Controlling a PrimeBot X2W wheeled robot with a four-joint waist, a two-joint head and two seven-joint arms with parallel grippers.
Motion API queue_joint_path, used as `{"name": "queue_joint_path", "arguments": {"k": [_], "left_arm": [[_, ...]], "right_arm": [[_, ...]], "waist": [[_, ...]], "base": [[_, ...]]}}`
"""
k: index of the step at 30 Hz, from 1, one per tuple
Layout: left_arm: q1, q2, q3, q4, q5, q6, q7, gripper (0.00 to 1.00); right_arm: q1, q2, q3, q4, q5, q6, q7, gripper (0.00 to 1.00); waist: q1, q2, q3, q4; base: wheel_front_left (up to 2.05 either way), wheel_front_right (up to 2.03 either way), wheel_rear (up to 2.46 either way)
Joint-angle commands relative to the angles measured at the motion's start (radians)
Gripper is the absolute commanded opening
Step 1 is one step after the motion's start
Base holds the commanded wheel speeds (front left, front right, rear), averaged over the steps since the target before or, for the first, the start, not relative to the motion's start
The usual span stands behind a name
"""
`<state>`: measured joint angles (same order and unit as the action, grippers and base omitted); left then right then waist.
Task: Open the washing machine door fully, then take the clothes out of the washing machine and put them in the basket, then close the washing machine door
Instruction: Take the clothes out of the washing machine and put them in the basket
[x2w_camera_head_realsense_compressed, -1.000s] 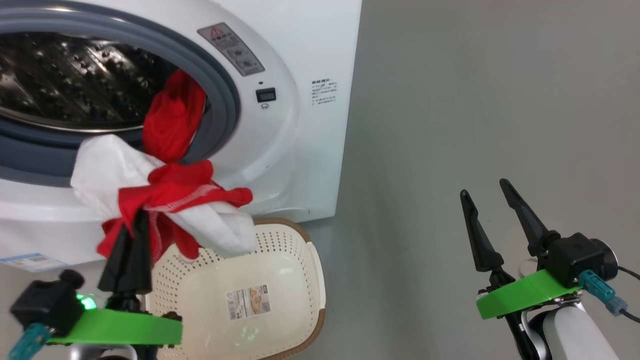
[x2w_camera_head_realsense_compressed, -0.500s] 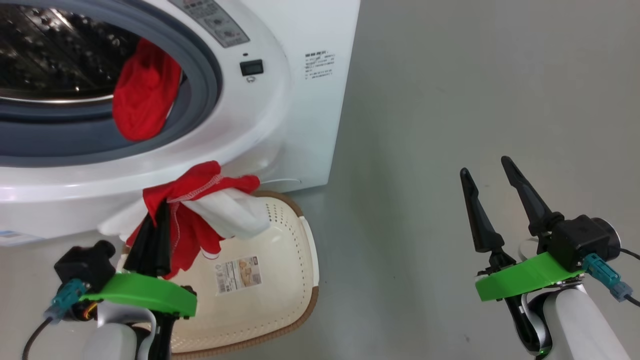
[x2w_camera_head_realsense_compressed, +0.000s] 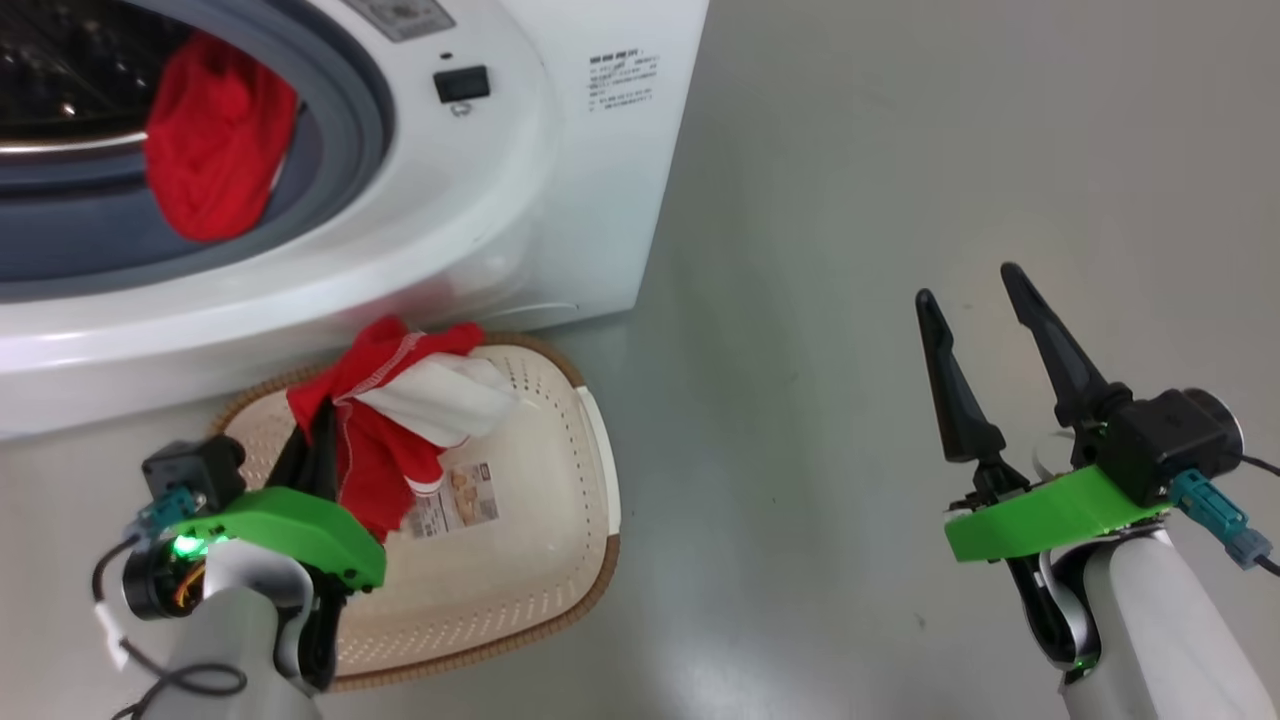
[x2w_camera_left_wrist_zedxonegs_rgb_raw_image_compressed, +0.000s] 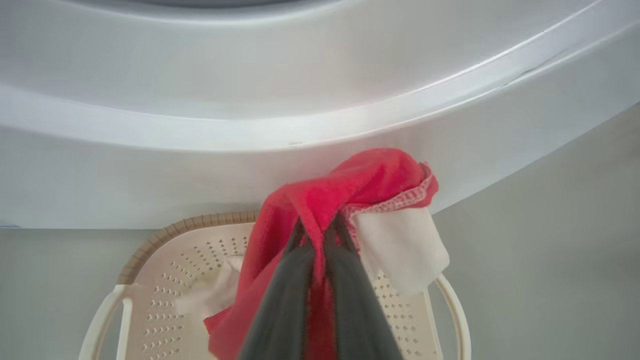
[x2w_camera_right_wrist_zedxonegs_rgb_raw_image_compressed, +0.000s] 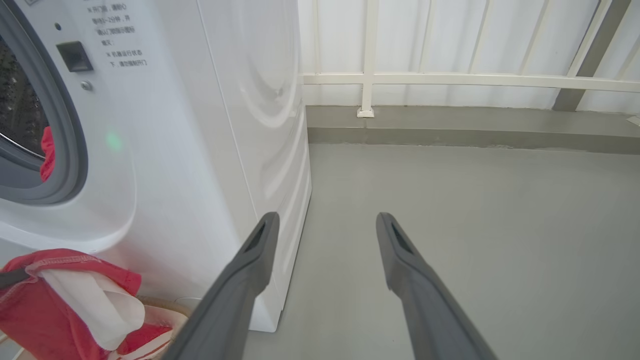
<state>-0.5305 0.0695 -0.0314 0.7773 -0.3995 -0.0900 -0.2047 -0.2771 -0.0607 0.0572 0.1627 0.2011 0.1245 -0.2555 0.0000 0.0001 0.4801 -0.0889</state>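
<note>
Two garments are in play. One, a red-and-white garment (x2w_camera_head_realsense_compressed: 400, 405), is pinched between the fingers of the left gripper (x2w_camera_left_wrist_zedxonegs_rgb_raw_image_compressed: 320, 222). These are drawn almost together with a fold of red cloth caught between them. The rest is draped over and around the fingertips, and in the left wrist view a white panel hangs off to the right.

The basket (x2w_camera_head_realsense_compressed: 590, 470) is set on the floor (x2w_camera_head_realsense_compressed: 900, 150) just before the foot of the washing machine (x2w_camera_head_realsense_compressed: 560, 200). The held cloth is seen directly over the basket's hollow, toward the end nearest the machine. Whether the lowest fold touches the base cannot be told.

The coming release is judged to turn on one relation: the basket lies straight below the fingers, and the bunched cloth hangs downward from their tips. Little more than a parting of the fingers is therefore called for. A slight lowering may also be needed, so that the white panel is not left draped over the brown rim.

A second red garment (x2w_camera_head_realsense_compressed: 215, 150) is lodged in the mouth of the drum against the grey ring, up and to the left of the basket. The left arm is much the nearer to it.

The right gripper (x2w_camera_head_realsense_compressed: 965, 283) is held wide apart with nothing between its fingers. It is well off to the right, above the floor.
</note>
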Motion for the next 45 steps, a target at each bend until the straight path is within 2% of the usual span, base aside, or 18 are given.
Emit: {"name": "queue_joint_path", "arguments": {"k": [1,8,17,23,40,41,42,43,44,45], "left_arm": [[-0.020,0.019,0.023,0.009,-0.008,0.001,-0.007,0.00],[-0.124,0.022,0.012,0.234,-0.016,-0.006,-0.005,0.00],[-0.223,0.016,-0.003,0.423,-0.037,-0.020,0.038,0.00],[-0.251,0.014,-0.010,0.473,-0.050,-0.026,0.056,0.00],[-0.266,0.024,-0.028,0.508,-0.066,-0.024,0.099,0.00],[-0.267,0.024,-0.029,0.508,-0.066,-0.023,0.099,0.07],[-0.269,0.025,-0.030,0.509,-0.067,-0.023,0.099,0.20],[-0.271,0.025,-0.031,0.509,-0.068,-0.021,0.097,0.30],[-0.272,0.026,-0.032,0.510,-0.068,-0.019,0.094,0.46],[-0.274,0.027,-0.034,0.510,-0.067,-0.018,0.091,0.86]], "right_arm": [[-0.013,-0.003,0.030,-0.026,0.008,0.006,-0.006,1.00],[-0.042,-0.005,0.037,-0.029,0.010,0.006,-0.006,1.00],[-0.072,-0.003,0.046,-0.029,0.012,0.006,-0.006,1.00],[-0.079,-0.002,0.058,-0.023,0.013,0.006,-0.006,1.00],[-0.102,-0.001,0.070,-0.024,0.021,0.006,-0.006,1.00],[-0.102,-0.001,0.069,-0.025,0.021,0.006,-0.006,1.00],[-0.102,-0.001,0.069,-0.024,0.021,0.006,-0.006,1.00],[-0.102,-0.001,0.068,-0.023,0.021,0.006,-0.006,1.00],[-0.103,-0.001,0.067,-0.021,0.021,0.006,-0.006,1.00],[-0.104,-0.001,0.066,-0.020,0.020,0.006,-0.006,1.00]], "waist": [[0.0000,-0.0001,0.023,-0.007],[0.0000,-0.0001,0.090,-0.013],[0.0000,-0.0001,0.144,-0.013],[0.0000,-0.0001,0.152,-0.014],[0.0000,-0.0001,0.177,-0.028],[0.0000,-0.0001,0.177,-0.028],[0.0000,-0.0001,0.177,-0.028],[0.0000,-0.0001,0.177,-0.028],[0.0000,-0.0001,0.176,-0.028],[0.0000,-0.0001,0.175,-0.028]], "base": [[0.00,0.00,0.00],[0.00,0.00,0.00],[0.00,0.00,0.00],[0.00,0.00,0.00],[0.00,0.00,0.00],[0.00,0.00,0.00],[0.00,0.00,0.00],[0.00,0.00,0.00],[0.00,0.00,0.00],[0.00,0.00,0.00]]}}
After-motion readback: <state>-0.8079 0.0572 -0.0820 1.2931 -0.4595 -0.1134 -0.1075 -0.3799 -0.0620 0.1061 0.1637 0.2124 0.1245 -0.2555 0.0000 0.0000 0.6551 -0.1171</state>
